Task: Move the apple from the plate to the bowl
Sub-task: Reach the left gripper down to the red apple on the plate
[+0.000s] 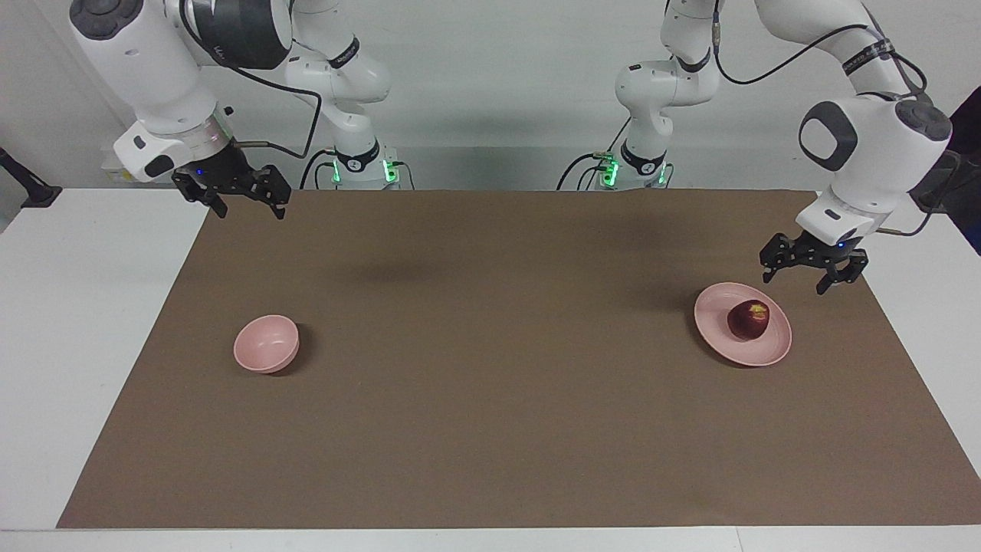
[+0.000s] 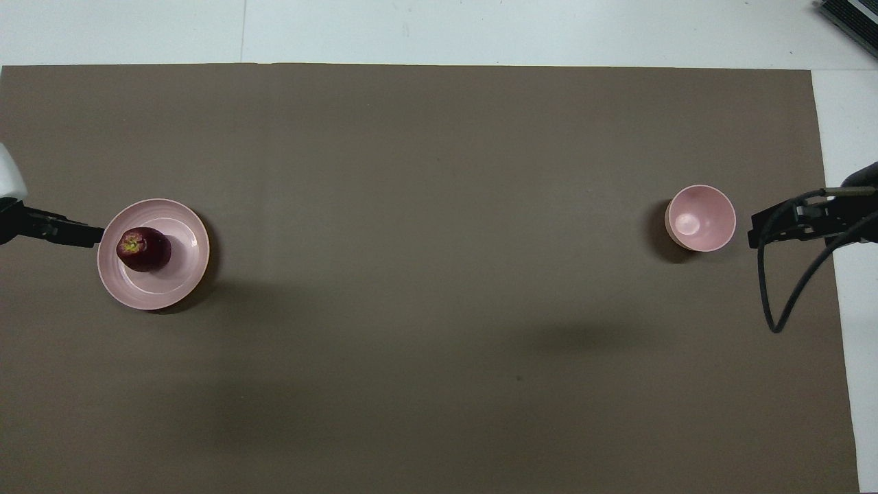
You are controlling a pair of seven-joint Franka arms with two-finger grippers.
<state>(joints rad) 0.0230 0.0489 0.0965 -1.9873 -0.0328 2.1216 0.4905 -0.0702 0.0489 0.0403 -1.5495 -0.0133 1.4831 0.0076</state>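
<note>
The dark red apple (image 1: 749, 319) sits on the flat pink plate (image 1: 714, 308) at the left arm's end of the brown mat. It also shows in the overhead view (image 2: 143, 249) on the plate (image 2: 186, 266). My left gripper (image 1: 797, 277) is open and empty, up in the air over the mat just beside the plate's rim; its tip shows in the overhead view (image 2: 68, 233). The small deep pink bowl (image 1: 266, 343) stands empty at the right arm's end and also shows in the overhead view (image 2: 699, 218). My right gripper (image 1: 247, 208) is open and empty and waits over the mat's edge.
The brown mat (image 1: 490, 383) covers most of the white table (image 1: 84, 322). A black cable (image 2: 772, 302) loops down from the right gripper (image 2: 772, 230) close to the bowl. A dark device (image 2: 850, 20) lies at the table's corner farthest from the robots.
</note>
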